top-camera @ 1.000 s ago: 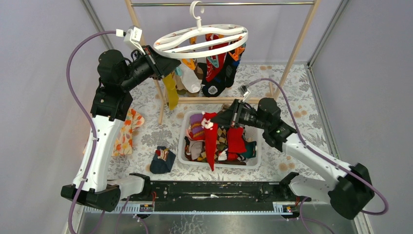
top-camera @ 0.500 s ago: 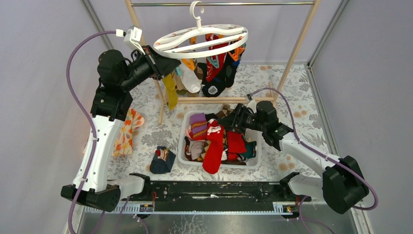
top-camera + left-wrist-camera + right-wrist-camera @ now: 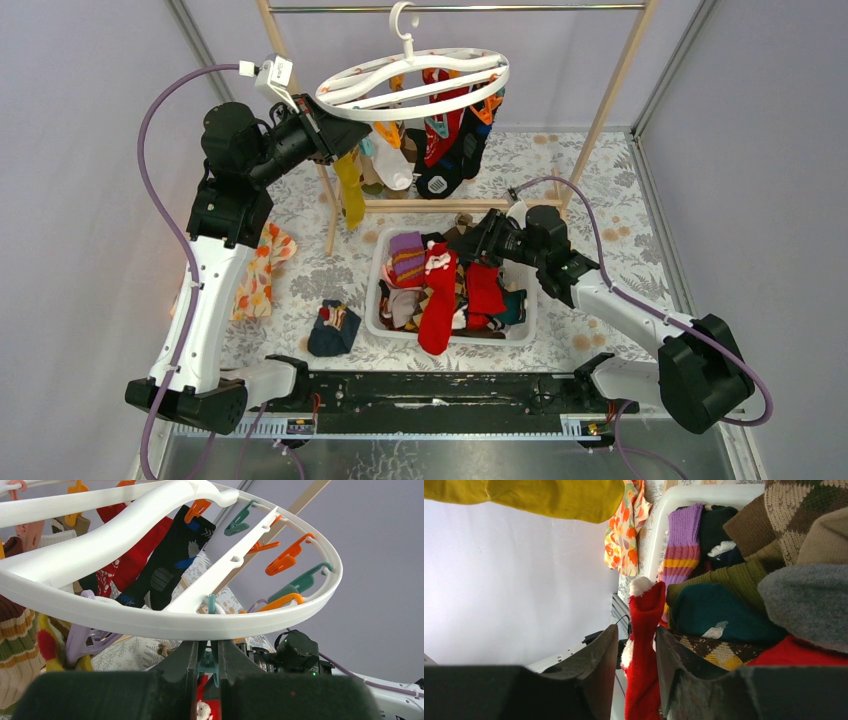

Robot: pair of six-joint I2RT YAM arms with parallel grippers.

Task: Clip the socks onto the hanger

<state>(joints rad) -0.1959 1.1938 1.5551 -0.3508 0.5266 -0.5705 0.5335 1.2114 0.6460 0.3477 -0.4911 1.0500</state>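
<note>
Pinching a teal clip [image 3: 208, 664] on the hanger [image 3: 150, 622] with your left gripper [image 3: 207, 646], bring it the red sock [image 3: 641, 680] your right gripper [image 3: 636, 629] straddles, grip unclear.

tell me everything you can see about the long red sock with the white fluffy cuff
The long red fabric sock with the white fluffy cuff looks like soft knit and has a small white decoration near its top. It lies limp across the heap of other socks in the white plastic bin, with its lower end hanging over the bin's near rim. Its upper part passes between the fingers of the right gripper. Whether they pinch it cannot be told.
</note>
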